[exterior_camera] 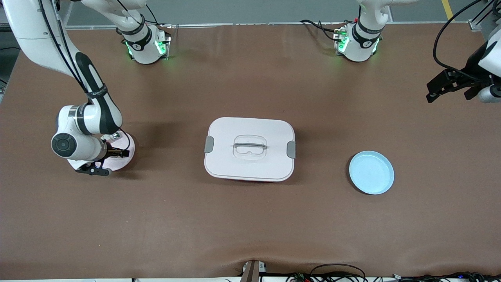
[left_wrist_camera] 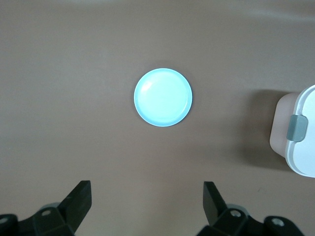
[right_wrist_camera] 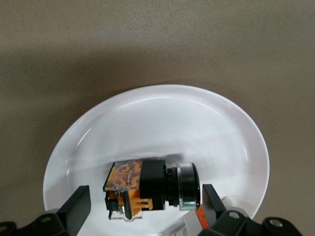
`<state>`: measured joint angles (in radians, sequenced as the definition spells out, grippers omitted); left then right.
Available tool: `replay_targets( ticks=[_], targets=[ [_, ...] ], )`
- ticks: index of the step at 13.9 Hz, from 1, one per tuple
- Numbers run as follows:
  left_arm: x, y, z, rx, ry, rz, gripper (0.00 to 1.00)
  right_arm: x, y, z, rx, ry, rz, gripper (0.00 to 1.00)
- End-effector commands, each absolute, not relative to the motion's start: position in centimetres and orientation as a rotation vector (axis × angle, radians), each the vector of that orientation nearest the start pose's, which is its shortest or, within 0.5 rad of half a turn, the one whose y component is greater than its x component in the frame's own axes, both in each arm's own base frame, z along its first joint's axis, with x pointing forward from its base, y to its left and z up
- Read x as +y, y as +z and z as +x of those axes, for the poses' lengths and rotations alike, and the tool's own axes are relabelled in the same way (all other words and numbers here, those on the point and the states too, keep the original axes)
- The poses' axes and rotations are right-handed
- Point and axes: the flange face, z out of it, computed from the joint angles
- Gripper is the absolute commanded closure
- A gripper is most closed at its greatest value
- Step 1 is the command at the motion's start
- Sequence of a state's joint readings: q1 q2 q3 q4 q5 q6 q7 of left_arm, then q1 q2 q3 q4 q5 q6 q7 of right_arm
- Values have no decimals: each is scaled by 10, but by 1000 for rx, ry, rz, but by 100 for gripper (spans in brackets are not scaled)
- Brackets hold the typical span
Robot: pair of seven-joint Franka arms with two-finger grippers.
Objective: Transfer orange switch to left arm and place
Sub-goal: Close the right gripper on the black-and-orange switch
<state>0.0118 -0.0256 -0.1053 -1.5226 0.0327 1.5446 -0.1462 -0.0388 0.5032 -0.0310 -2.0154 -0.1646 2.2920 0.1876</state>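
Brown worktop (exterior_camera: 250, 219) fills the front view, with the white box (exterior_camera: 249, 149) lidded at its middle and a pale blue plate (exterior_camera: 371, 172) toward the left arm's end. At the right arm's end the right claw (exterior_camera: 102, 161) sits low over a white plate (exterior_camera: 127, 150); the left claw (exterior_camera: 446, 84) waits high. Left wrist view: the left claw (left_wrist_camera: 147, 201) gapes wide (nothing held) above the blue plate (left_wrist_camera: 163, 97). Right wrist view: the right claw (right_wrist_camera: 145, 206) straddles the orange switch (right_wrist_camera: 147, 187), fingers (right_wrist_camera: 78, 206) spread, seemingly not touching it; the switch lies on the white plate (right_wrist_camera: 162, 123).
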Motion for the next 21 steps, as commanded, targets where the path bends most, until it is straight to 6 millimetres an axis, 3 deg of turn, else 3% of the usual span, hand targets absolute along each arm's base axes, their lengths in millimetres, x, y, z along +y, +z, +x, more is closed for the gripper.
replay_targets(
  ticks=[1, 17, 21],
  targets=[
    [-47, 663, 539, -64, -72, -3130, 0, -44, 177, 569, 209, 332, -3272, 0],
    [-46, 664, 539, -59, -72, -3129, 0, -51, 176, 569, 218, 334, -3271, 2],
    [-46, 663, 539, -59, -69, -3129, 0, -51, 177, 569, 213, 332, -3271, 40]
  ],
)
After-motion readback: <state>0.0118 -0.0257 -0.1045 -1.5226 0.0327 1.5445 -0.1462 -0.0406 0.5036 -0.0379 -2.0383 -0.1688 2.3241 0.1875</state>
